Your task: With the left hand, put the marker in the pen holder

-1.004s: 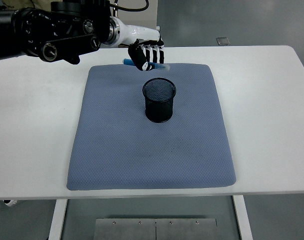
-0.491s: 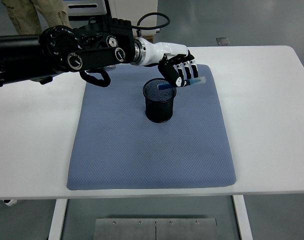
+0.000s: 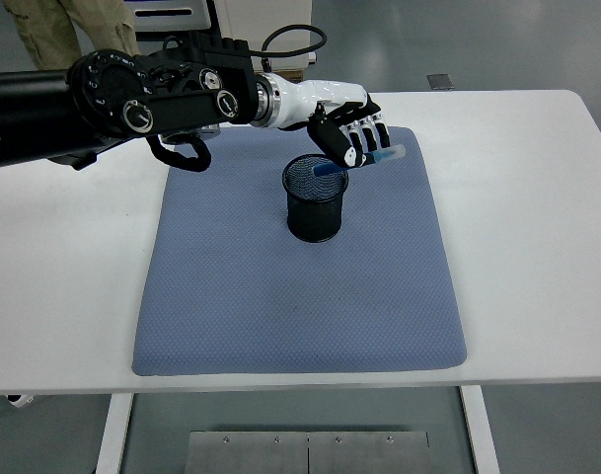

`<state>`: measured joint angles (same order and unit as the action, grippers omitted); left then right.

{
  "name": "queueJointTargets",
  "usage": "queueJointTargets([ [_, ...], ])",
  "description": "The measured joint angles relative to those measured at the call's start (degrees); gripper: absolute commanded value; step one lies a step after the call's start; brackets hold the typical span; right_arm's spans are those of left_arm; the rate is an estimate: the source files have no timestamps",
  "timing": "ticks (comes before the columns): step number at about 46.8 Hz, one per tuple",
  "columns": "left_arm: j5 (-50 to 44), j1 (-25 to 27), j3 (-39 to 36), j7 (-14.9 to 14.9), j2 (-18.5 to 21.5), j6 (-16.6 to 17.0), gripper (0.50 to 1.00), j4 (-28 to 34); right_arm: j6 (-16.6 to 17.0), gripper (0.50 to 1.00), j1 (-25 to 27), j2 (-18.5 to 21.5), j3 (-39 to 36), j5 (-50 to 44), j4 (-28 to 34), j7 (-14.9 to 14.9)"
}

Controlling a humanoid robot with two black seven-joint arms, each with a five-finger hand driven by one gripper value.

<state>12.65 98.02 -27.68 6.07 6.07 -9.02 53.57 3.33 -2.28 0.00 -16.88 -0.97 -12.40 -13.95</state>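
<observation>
A black mesh pen holder (image 3: 316, 198) stands upright on the far middle of a blue-grey mat (image 3: 298, 296). My left hand (image 3: 354, 138) reaches in from the left and hovers just above the holder's far right rim. Its fingers are curled around a blue marker (image 3: 330, 168) with a pale cap end (image 3: 393, 153). The marker lies tilted, its blue end dipping over the holder's mouth and the cap end pointing up to the right. The right hand does not show.
The mat lies on a white table (image 3: 537, 217). A person's trouser legs (image 3: 63, 30) show at the top left behind my arm. Grey floor and a white cabinet base lie beyond the table's far edge.
The left hand swung right from behind the holder's far left to above its far right rim, carrying the marker. In the last half second it barely shifted upward.
</observation>
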Motion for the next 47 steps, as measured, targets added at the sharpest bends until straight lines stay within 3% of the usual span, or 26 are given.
queueJointTargets([
  [3,0.00,-0.35,-0.01,0.00,0.09,0.23,0.915,0.00,-0.01,1.000,0.00,0.00,0.00,0.00,-0.01,0.00],
  [8,0.00,-0.55,-0.01,0.00,1.01,0.58,1.000,-0.01,-0.02,1.000,0.00,0.00,0.00,0.00,0.01,0.00],
  [30,-4.22,-1.07,3.67,0.00,6.06,0.22,1.000,-4.32,0.01,1.000,0.00,0.00,0.00,0.00,0.01,0.00],
  [38,-4.27,-5.14,10.53,0.00,11.17,0.60,1.000,-4.39,-0.01,1.000,0.01,0.00,0.00,0.00,0.02,0.02],
  [47,-4.30,-13.11,20.22,0.02,16.33,0.80,1.000,-4.51,-0.01,1.000,0.01,0.01,0.00,0.00,0.00,-0.03],
])
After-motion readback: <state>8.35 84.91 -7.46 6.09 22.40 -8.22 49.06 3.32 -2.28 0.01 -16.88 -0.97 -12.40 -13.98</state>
